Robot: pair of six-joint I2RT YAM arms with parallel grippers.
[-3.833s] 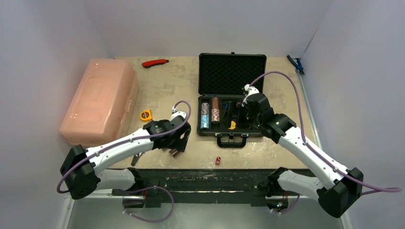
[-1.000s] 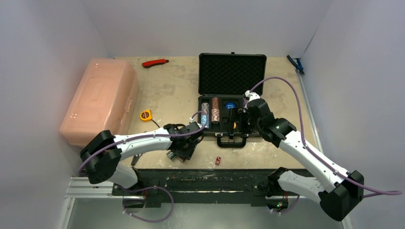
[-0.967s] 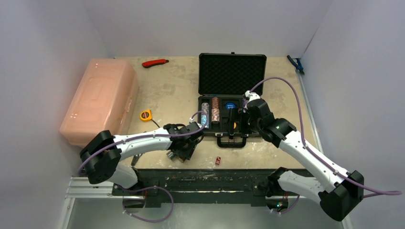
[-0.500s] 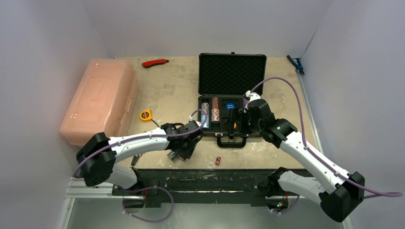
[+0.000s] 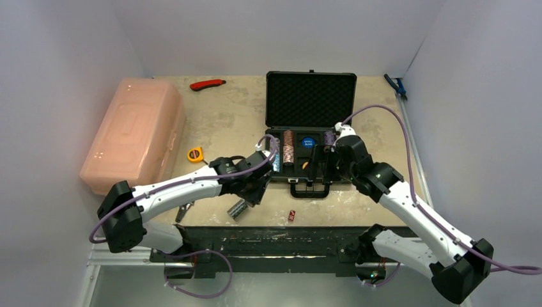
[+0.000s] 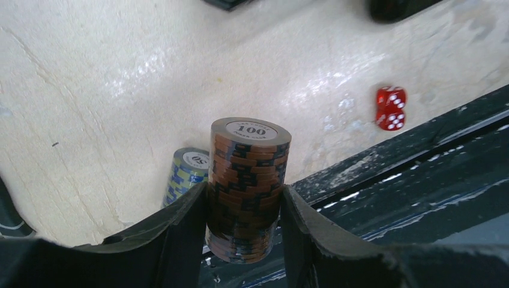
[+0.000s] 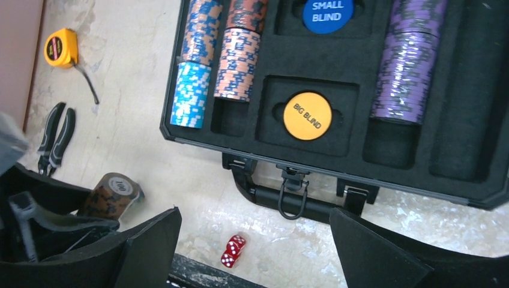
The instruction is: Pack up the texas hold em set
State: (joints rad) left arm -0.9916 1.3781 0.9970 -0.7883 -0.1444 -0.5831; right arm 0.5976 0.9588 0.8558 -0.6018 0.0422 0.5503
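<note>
**Top cam.** Case (image 5: 310, 102) open at back-centre of table (image 5: 230, 121), lid up, chip rows in the tray. L gripper (image 5: 255, 190) sits just left of the case's front corner. R gripper (image 5: 314, 167) hangs over the case's front edge. 50 stack (image 5: 238, 208) lies on the table nr the front edge. Two red dice are to its right, also nr the edge.

**L wrist cam.** Fingers (image 6: 180, 240) clenched on the 100 stack (image 6: 249, 174), brown/black chips, pinched by the sides on the lower half. Top few chips stand clear above the pads. Stack appears lifted off the table.

**R wrist cam.** Jaws spread wide, nothing between them; case handle (image 7: 294, 201) is below. Tray holds blue row (image 7: 193, 90), orange row (image 7: 240, 60), purple row (image 7: 408, 60), small blind disc (image 7: 327, 15) and big blind disc (image 7: 307, 115). There is free slot length at the near ends of the orange and purple rows. The rightmost slot looks empty.

**Est. step:** carry the 100 stack to a free slot. The 50 stack and dice are not yet packed.

**Risks:**
- Unclamped top chips could slide off when the stack is tipped on its side for the slot.
- R gripper is parked over the case front, so the arms could clash if L comes in there.
- A low sweep could knock the dice or the 50 stack off the front edge.
</note>
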